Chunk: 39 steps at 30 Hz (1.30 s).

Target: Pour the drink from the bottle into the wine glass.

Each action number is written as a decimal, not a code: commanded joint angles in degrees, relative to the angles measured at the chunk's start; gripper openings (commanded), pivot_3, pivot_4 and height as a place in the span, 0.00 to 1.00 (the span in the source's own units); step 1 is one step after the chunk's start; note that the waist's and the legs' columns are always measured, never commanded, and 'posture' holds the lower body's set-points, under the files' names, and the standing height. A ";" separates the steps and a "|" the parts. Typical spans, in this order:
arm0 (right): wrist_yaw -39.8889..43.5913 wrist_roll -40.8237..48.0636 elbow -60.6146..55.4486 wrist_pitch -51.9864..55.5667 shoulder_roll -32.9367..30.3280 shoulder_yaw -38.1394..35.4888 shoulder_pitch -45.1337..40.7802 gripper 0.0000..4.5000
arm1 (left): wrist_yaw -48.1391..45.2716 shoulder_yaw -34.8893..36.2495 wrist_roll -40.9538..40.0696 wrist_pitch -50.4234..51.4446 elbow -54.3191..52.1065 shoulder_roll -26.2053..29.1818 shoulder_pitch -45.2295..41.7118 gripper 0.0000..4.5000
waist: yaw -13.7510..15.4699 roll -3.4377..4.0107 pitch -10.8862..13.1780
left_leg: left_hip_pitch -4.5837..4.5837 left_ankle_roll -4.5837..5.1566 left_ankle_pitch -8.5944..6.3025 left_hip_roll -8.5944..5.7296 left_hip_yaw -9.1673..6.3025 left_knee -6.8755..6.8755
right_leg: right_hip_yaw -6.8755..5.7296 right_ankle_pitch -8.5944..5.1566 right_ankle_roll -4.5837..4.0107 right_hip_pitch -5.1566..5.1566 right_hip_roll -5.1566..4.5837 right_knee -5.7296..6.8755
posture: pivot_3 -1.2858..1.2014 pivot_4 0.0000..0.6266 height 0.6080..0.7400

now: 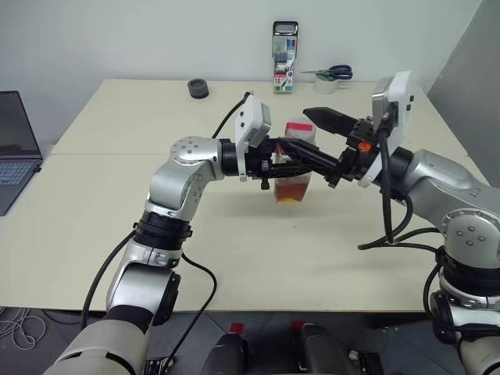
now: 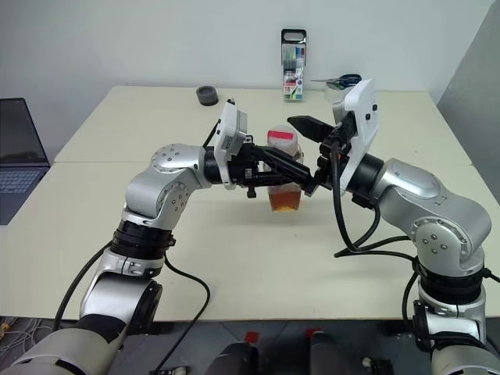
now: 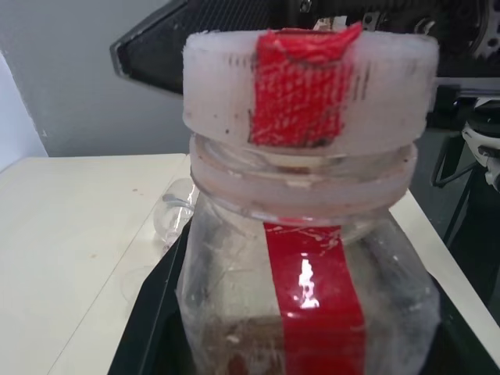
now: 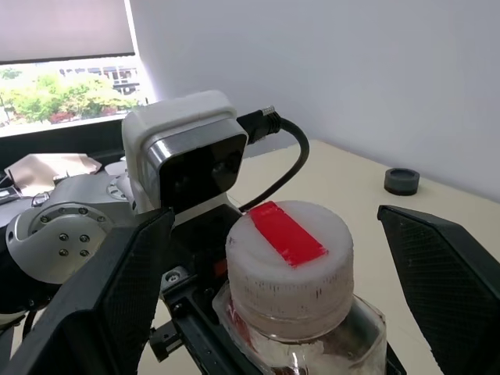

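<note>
The bottle (image 1: 295, 178) hangs upright above the table, with my left gripper (image 1: 312, 160) shut on its body just under the neck. Amber drink (image 1: 292, 190) fills its lower part. A red strip runs over the pale cap (image 4: 289, 266) and down the body (image 3: 312, 297). My right gripper (image 4: 275, 212) is open, with one black finger (image 4: 117, 297) on each side of the cap and a gap between both and the cap. One of the fingers (image 1: 328, 119) shows at cap height. Just past the bottle, a faint clear shape on the table looks like the wine glass (image 3: 173, 212).
At the far edge of the cream table (image 1: 117, 226) stand a case of pens (image 1: 284, 58), scissors on a white roll (image 1: 332, 76) and a small black ring (image 1: 198, 88). A laptop (image 1: 16, 148) sits off the left side.
</note>
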 commanded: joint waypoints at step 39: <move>24.02 -3.88 12.04 -3.01 -10.21 -1.34 -13.49 0.41 | -1.28 1.66 -4.43 4.51 -8.44 1.56 2.02 0.40 | 0.11 0.00 0.00 | -0.08 0.00 0.00 -0.01 -0.01 0.04 | -0.02 0.00 -0.01 -0.05 -0.04 -0.02 | 0.52 0.24 1.00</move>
